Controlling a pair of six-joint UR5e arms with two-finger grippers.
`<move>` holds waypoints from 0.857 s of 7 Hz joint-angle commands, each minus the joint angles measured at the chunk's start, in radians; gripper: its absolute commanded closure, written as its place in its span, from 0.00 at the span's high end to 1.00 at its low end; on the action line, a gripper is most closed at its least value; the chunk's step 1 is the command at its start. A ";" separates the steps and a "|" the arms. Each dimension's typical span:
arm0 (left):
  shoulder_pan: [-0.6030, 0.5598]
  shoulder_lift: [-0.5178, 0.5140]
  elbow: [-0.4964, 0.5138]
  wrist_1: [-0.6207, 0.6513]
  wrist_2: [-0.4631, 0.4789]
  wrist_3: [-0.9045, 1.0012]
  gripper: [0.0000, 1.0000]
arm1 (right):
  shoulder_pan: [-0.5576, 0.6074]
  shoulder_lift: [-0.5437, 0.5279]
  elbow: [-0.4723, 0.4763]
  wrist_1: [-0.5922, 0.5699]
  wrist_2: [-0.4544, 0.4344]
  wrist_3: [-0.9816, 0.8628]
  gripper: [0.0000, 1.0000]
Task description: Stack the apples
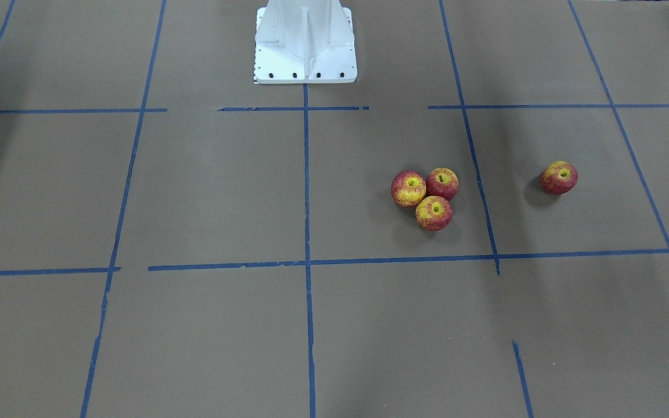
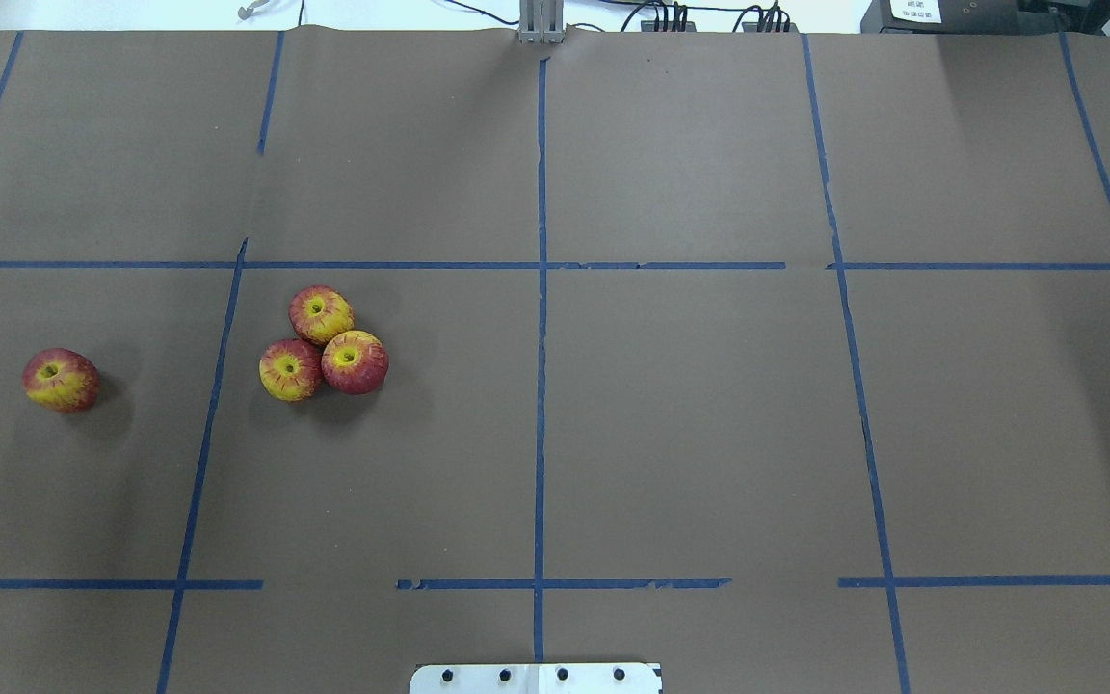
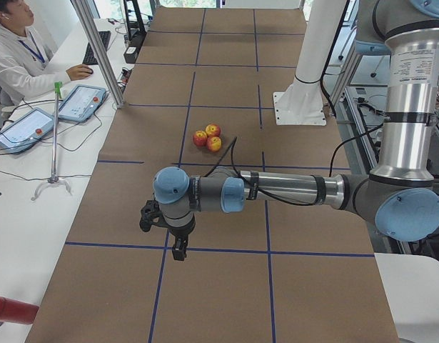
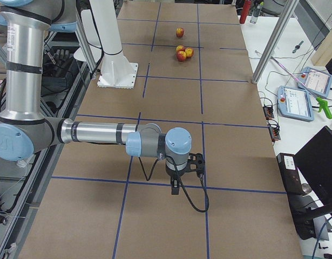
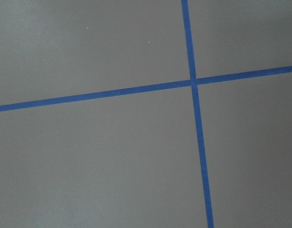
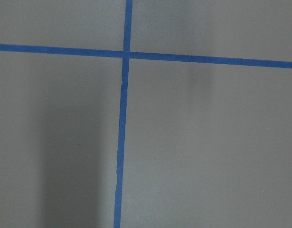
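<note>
Tabletop (image 2: 709, 434) is flat; the left gripper (image 3: 178, 246) and right gripper (image 4: 175, 188) are open and holding nothing. Three apples (image 2: 324, 339) touch in a cluster on its left half, with a fourth apple (image 2: 61, 380) well apart. Being round and glossy, one set on top may roll off or scatter them.

Three red-yellow apples (image 2: 355, 362) seemingly touch; a fourth apple (image 2: 61, 380) lies apart.

Brown paper covers the surface (image 2: 690, 434), gridded with blue tape lines (image 2: 541, 386); a white desk (image 3: 19, 214) holding tablets (image 3: 80, 103) runs alongside.
</note>
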 commanded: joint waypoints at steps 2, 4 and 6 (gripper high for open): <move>0.218 0.004 -0.109 -0.049 -0.040 -0.289 1.00 | 0.000 0.000 0.000 0.000 0.000 0.000 1.00; 0.333 0.133 -0.109 -0.456 -0.039 -0.580 1.00 | 0.000 0.000 0.000 0.000 0.000 0.000 1.00; 0.459 0.169 -0.089 -0.672 -0.030 -0.804 1.00 | 0.000 0.000 0.000 0.000 0.000 0.000 1.00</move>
